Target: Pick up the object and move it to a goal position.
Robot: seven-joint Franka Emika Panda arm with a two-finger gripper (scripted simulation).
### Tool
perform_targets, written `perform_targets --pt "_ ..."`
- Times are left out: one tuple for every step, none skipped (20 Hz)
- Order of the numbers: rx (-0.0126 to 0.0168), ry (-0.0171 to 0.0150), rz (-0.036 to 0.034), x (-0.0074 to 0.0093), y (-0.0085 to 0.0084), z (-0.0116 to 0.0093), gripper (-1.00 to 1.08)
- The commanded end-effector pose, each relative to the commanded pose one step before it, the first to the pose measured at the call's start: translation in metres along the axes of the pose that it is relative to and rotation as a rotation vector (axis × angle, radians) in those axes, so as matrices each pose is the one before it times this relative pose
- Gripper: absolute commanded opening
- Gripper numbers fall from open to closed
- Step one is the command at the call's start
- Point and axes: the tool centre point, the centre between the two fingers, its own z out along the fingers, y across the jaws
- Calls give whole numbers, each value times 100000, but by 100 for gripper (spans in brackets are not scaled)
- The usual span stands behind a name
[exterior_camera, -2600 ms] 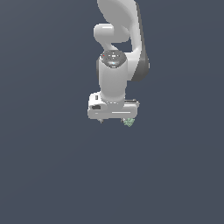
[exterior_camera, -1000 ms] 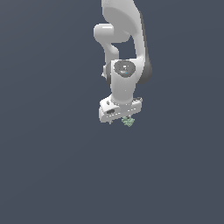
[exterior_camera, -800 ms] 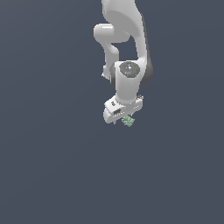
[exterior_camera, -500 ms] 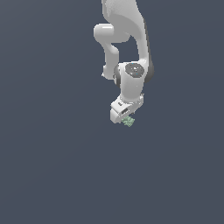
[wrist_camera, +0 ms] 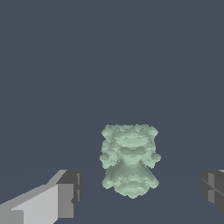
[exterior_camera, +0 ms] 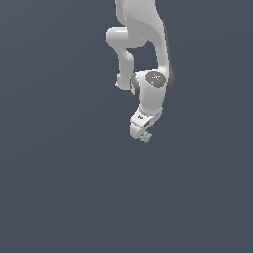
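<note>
The object (exterior_camera: 146,138) is a tiny pale green, lumpy thing lying on the flat dark grey surface, right under the tip of the white arm. In the wrist view the object (wrist_camera: 130,159) shows ridged, stacked lobes. My gripper (exterior_camera: 141,133) hangs just above it, seen edge-on in the exterior view. In the wrist view my gripper (wrist_camera: 140,190) is open, one grey fingertip (wrist_camera: 68,192) standing well off each side of the object, with clear gaps between both pads and it.
A plain dark grey surface (exterior_camera: 59,188) fills both views. The white arm (exterior_camera: 143,44) comes down from the top of the exterior view.
The gripper has turned about its vertical axis, from broadside to nearly edge-on in the exterior view. The object has stayed where it was.
</note>
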Motion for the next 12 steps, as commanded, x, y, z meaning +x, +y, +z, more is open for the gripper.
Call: perform_targets --pt "-37 63 -1036 -16 -152 65 100" --pt "34 -48 597 13 76 -33 100" --pt "0 0 0 -2 1 33 100" --pt "0 0 0 -7 2 100 100" --pt "1 3 -49 4 -18 165 100" --pt "0 0 0 -17 4 232 100" --pt "2 5 -69 0 -25 295 100" --pt "2 4 -49 -11 -16 360 100" --pt "3 6 -69 -9 -23 422 100" --pt "3 6 -69 -12 -22 482 100" --pt "2 6 -69 -14 -20 539 100" --pt "0 6 -69 -9 -17 526 100"
